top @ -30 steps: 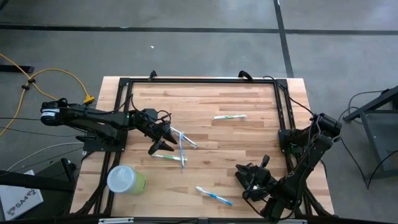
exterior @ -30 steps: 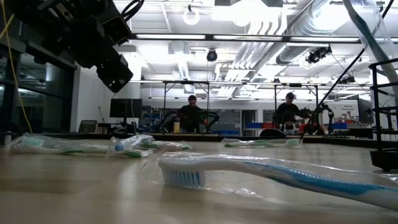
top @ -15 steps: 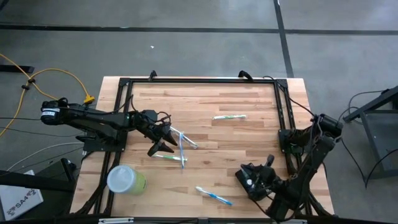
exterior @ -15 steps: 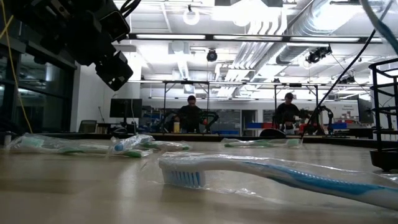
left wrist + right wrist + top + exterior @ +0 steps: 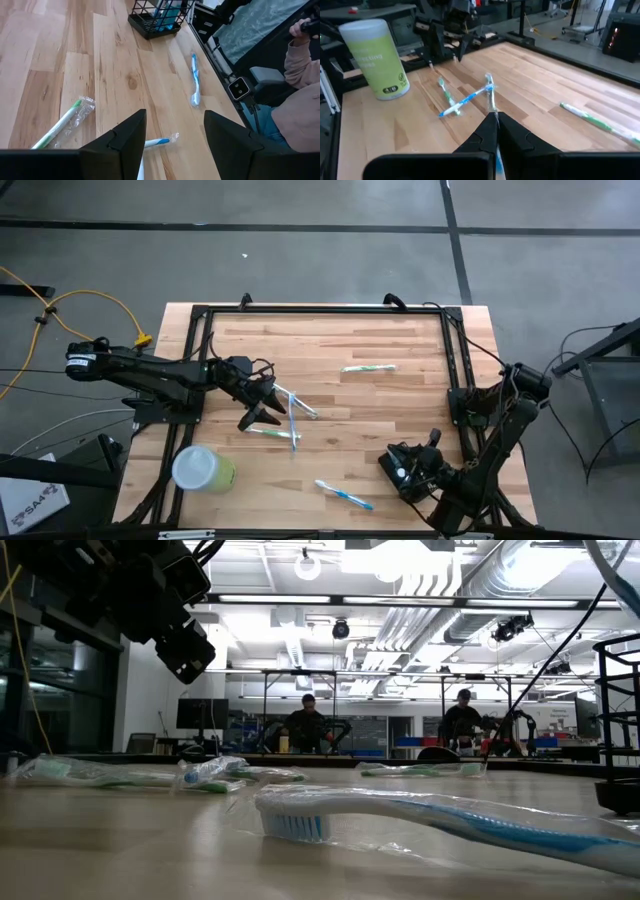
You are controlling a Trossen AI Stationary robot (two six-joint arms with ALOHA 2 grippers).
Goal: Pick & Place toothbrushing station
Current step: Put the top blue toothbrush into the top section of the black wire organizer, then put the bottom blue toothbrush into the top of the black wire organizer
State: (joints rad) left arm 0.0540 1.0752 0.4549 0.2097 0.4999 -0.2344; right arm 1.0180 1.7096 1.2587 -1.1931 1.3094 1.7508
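Observation:
The toothbrushing station (image 5: 150,22), a black wire-mesh box with blue items in it, stands near the table's near right corner. Its wire frame (image 5: 620,720) also shows at the edge of the low view. In the high view my right arm covers it. My right gripper (image 5: 398,468) hovers there, shut (image 5: 493,116). My left gripper (image 5: 262,412) hangs open above a small pile of wrapped toothbrushes (image 5: 290,418) left of centre. Its fingers (image 5: 175,117) hold nothing. My right gripper is shut, and a thin pale-blue strip (image 5: 497,161) shows low between its fingers. I cannot tell what the strip is or whether the fingers hold it.
A blue toothbrush (image 5: 345,496) lies near the front edge, and a green one (image 5: 368,367) lies toward the far right. A lime-green wipes canister stands at the near left. A person's sleeve (image 5: 300,50) shows beyond the near edge. A black frame borders the table.
My right arm's wrist has turned a little above the near right corner, staying in place. The toothbrushes and the canister have not moved.

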